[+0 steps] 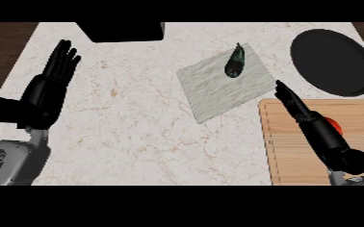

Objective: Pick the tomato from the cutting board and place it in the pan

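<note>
Red tomato point(334, 124) lying on wooden cutting board point(292, 149) at lower right, mostly hidden behind right hand point(313, 122). Right hand stretching over board with fingers straight, grasping nothing, fingertips pointing toward grey slab point(213, 91). Dark eggplant point(235, 60) lying on slab's far corner. Black pan point(328, 62) sitting beyond board at upper right. Left hand point(50, 86) resting released at left edge, fingers up. Marble counter point(135, 125) carrying everything.
</note>
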Controlling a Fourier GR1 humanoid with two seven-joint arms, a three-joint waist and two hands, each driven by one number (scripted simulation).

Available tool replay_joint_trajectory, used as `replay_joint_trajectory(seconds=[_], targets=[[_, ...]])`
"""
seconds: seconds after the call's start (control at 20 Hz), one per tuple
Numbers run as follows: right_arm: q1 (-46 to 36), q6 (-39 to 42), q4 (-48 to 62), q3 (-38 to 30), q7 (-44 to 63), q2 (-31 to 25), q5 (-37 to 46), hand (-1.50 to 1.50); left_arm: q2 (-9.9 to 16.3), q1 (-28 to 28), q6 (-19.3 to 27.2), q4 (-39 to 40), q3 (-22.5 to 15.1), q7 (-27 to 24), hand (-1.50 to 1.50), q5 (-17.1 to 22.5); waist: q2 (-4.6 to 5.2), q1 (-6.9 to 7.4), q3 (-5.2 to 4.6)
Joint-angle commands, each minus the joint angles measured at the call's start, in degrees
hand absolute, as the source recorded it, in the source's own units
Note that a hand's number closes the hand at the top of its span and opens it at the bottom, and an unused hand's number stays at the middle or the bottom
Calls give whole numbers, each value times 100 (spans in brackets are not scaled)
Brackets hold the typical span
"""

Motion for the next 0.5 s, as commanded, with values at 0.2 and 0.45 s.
replay_joint_trajectory(seconds=[0.2, 0.45], targets=[[-163, 2905, 1173, -384, -1219, -922, -1459, 150, 22, -11, 453, 157, 44, 184, 0, -368, -69, 153, -262], [-178, 2414, 2313, -1564, -3225, -1421, -469, -150, -201, 57, 598, 339, -60, 341, 0, -397, -106, -93, -257]])
